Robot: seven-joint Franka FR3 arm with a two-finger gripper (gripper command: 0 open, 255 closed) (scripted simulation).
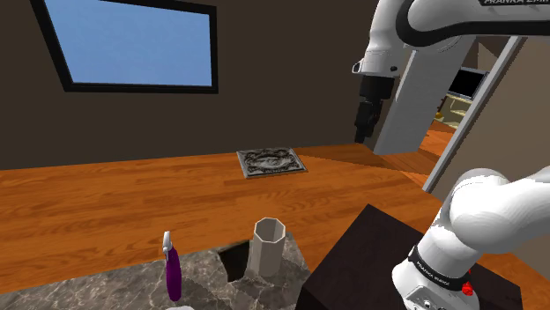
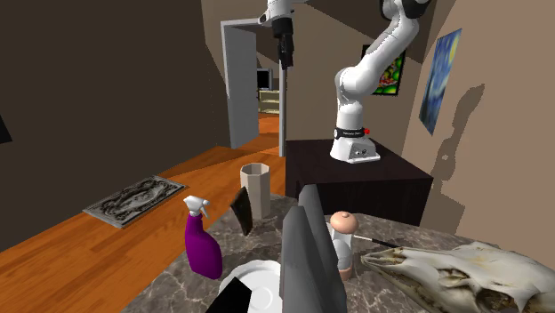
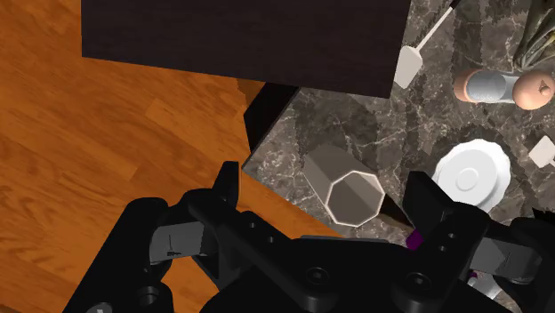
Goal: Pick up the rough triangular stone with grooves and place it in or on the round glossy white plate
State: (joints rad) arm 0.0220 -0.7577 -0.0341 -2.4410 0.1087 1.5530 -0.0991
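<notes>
The dark triangular stone [image 1: 234, 260] [image 2: 242, 211] stands on edge on the marble counter, right beside a pale octagonal cup [image 1: 266, 247] [image 2: 255, 187] [image 3: 347, 187]. The round white plate [image 2: 262, 286] [image 3: 471, 173] lies on the same counter, past the cup and a purple spray bottle [image 1: 174, 273] [image 2: 203, 246]. My black gripper [image 1: 362, 130] [image 2: 285, 60] [image 3: 325, 191] hangs high in the air, far above the counter, open and holding nothing. In the wrist view the cup shows between its two spread fingers, far below them.
My dark stand [image 1: 379, 264] [image 2: 356, 173] borders the counter [image 3: 418, 124]. On the counter lie an animal skull [image 2: 462, 271], a small pepper mill [image 2: 341, 242] [image 3: 498, 87], a white spatula [image 3: 411, 60] and a tall grey slab [image 2: 307, 258]. A patterned mat [image 1: 271, 163] lies on the wooden floor.
</notes>
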